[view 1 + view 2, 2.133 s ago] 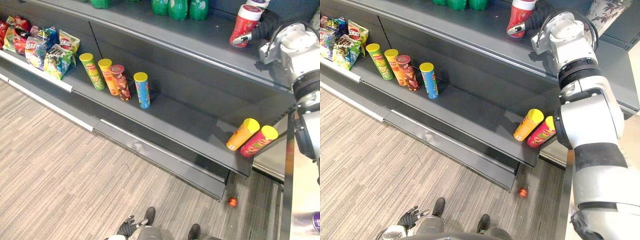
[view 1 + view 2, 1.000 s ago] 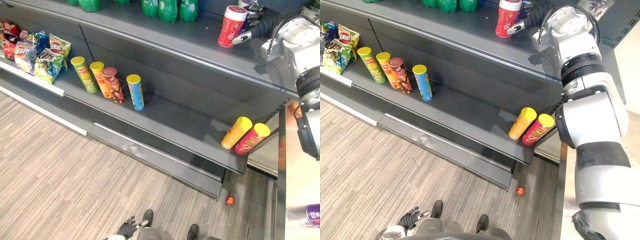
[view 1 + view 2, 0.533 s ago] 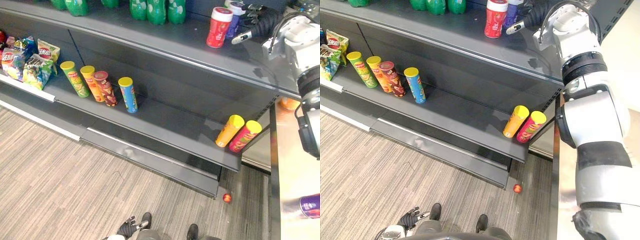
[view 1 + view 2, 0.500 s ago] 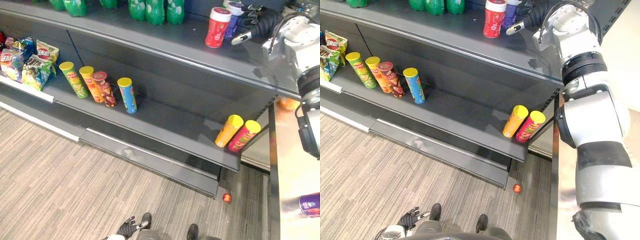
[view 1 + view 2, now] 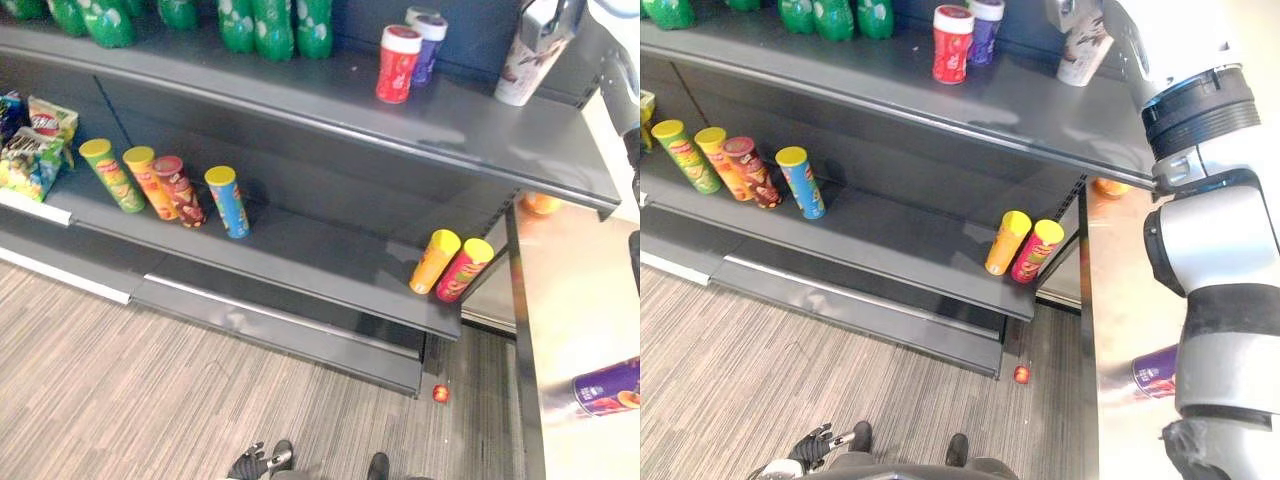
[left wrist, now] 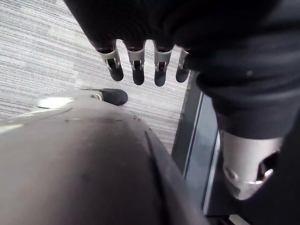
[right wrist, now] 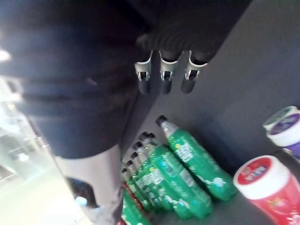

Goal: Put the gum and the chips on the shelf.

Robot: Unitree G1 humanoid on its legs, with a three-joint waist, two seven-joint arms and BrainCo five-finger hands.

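A red gum tub [image 5: 398,63] stands upright on the upper shelf [image 5: 480,125], touching a purple gum tub [image 5: 428,42] behind it. The red tub [image 7: 266,185] and the purple one [image 7: 285,132] also appear in the right wrist view, well apart from my right hand [image 7: 162,74], which is open and holds nothing. On the lower shelf [image 5: 330,262] stand several chip cans: green [image 5: 110,173], orange [image 5: 150,182], dark red [image 5: 177,190] and blue [image 5: 227,201]. A yellow can [image 5: 434,260] and a red can [image 5: 464,268] stand at its right end. My left hand [image 6: 137,66] hangs open low over the floor.
Green bottles [image 5: 270,22] line the upper shelf's back, and a white patterned cup [image 5: 522,68] stands at its right end. Chip bags [image 5: 35,150] fill the far left. A steel counter [image 5: 570,300] at the right carries a purple tub [image 5: 608,386]. A small red ball [image 5: 440,393] lies on the floor.
My right hand set the red gum tub upright beside the purple tub, let it go and drew back up to the right. The camera has shifted, sliding the shelves left.
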